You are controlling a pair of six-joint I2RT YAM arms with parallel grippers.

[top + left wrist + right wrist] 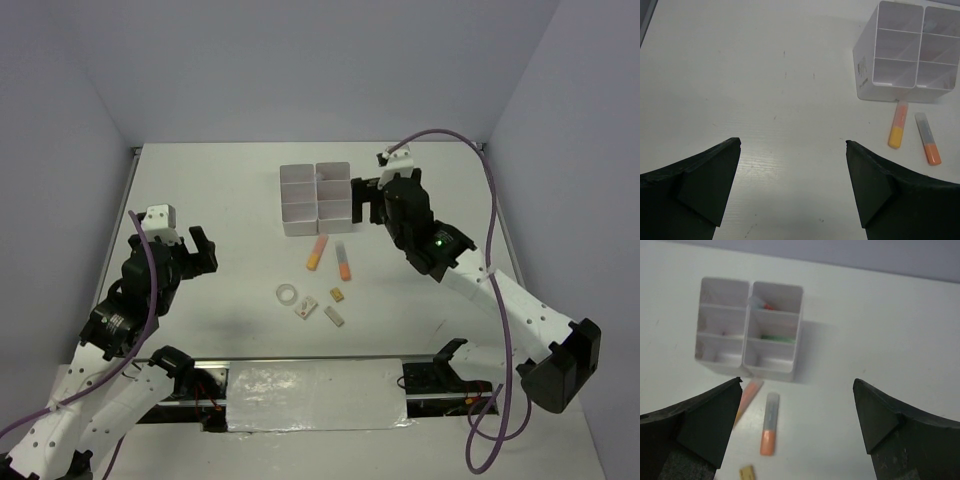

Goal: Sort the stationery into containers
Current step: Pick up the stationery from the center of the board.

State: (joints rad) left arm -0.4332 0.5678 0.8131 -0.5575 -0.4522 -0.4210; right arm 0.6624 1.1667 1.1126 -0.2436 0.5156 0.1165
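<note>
stationery | six pieces lying loose at 6 o'clock of the boxes, some sitting inside | left gripper, right gripper both hanging spread, empty | step: choosing next pick | next likely calling for right gripper dropping to its 7 o'clock, straddling orange highlighter

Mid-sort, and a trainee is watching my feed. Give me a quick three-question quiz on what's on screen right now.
1. True or false: the left tool is shut on an item.
2. Which is nearer the containers? A) left tool B) right tool
3. Fill in: ___ highlighters lie on the table.
Key: 1 false; 2 B; 3 two.
</note>
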